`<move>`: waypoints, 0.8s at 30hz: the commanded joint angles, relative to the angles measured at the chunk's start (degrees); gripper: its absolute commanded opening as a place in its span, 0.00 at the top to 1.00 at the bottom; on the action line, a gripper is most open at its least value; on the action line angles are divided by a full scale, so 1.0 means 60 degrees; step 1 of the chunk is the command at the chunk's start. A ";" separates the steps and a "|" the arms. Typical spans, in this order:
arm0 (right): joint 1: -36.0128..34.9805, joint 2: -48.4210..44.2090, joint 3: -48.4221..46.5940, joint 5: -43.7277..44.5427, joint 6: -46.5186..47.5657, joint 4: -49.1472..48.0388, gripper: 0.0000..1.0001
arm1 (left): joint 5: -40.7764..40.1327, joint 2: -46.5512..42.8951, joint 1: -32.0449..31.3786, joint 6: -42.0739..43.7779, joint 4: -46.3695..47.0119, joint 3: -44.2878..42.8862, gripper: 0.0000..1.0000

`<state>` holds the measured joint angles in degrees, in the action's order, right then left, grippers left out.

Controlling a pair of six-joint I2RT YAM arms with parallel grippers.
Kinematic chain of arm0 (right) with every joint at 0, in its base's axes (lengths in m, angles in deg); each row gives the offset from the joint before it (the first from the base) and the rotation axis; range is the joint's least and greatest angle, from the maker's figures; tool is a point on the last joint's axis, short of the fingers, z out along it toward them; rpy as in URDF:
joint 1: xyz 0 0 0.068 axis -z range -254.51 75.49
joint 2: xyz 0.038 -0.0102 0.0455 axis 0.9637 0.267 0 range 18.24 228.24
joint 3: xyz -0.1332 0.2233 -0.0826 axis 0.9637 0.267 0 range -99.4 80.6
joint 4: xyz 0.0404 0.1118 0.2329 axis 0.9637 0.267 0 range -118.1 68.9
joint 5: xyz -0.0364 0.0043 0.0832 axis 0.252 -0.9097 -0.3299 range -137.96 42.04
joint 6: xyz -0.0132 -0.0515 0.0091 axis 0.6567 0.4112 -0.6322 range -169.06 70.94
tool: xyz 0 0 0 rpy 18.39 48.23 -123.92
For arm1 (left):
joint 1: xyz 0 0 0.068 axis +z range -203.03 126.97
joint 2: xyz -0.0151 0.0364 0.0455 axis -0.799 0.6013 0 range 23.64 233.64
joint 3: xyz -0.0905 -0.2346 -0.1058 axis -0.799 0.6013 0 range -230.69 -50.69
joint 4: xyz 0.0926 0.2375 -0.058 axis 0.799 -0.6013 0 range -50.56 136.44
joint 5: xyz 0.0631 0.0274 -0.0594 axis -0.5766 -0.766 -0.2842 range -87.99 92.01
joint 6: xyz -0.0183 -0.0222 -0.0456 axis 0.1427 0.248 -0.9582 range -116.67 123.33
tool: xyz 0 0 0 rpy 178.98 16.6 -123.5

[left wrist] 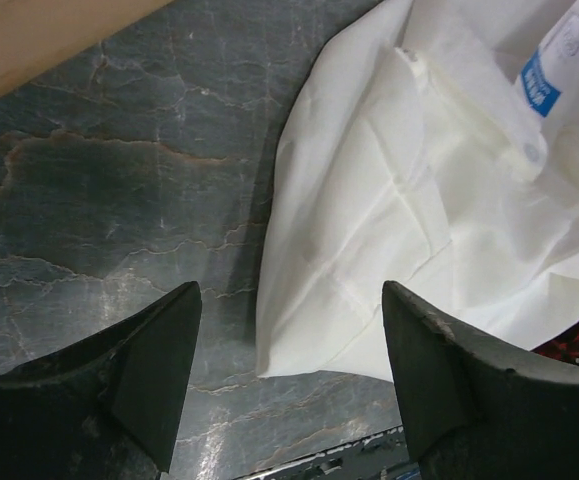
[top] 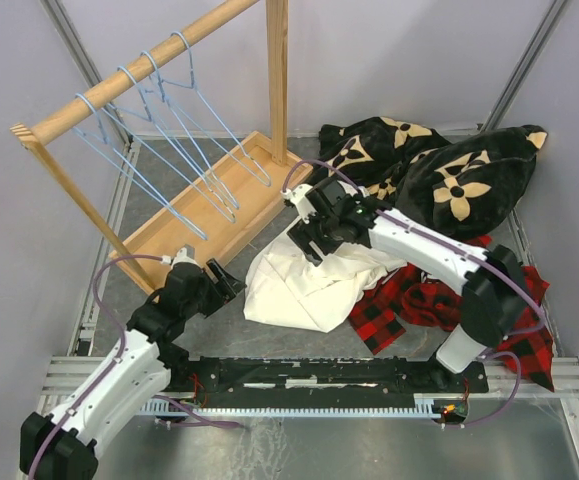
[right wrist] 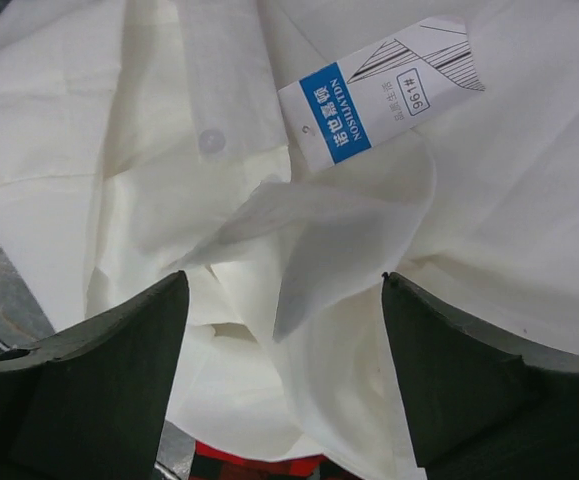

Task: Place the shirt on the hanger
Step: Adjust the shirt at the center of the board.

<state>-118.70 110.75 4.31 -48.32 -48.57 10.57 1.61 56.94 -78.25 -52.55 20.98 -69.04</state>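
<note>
Top: shirt (top: 304, 285) lies crumpled on the table (top: 224, 330) between both arms. The hanger (top: 139, 168) is on the rail (top: 139, 75) with three others, well beyond my left fingers (top: 229, 282).
Left wrist: fingers open and empty over bare table, shirt edge just ahead, nearer one finger. Shift over it before closing.
Right wrist: right fingers (right wrist: 119, 380) open above the shirt's neck, label (right wrist: 369, 95) ahead, a loose fold (right wrist: 309, 220) between them. I judge it best to pinch that fold alone, not a bunch.
</note>
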 commanded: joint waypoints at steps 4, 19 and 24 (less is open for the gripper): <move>0.0420 0.0312 0.0093 0.0866 -0.0424 -0.1585 0.34 | 0.0230 0.0410 -0.0114 -0.0051 0.1271 0.0366 0.20; 0.0508 -0.5622 0.2588 0.1658 -0.2886 0.1027 1.00 | 0.0332 0.0005 -0.0118 -0.0097 0.1137 0.0415 0.21; 0.0508 -0.7406 0.3342 0.0817 -0.5007 0.3098 1.00 | 0.0202 0.0327 -0.0118 0.0103 0.1005 -0.0045 0.21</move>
<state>-115.75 71.91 20.77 -40.43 -66.23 16.87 3.16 57.83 -78.68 -52.53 25.53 -65.48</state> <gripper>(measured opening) 0.015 0.793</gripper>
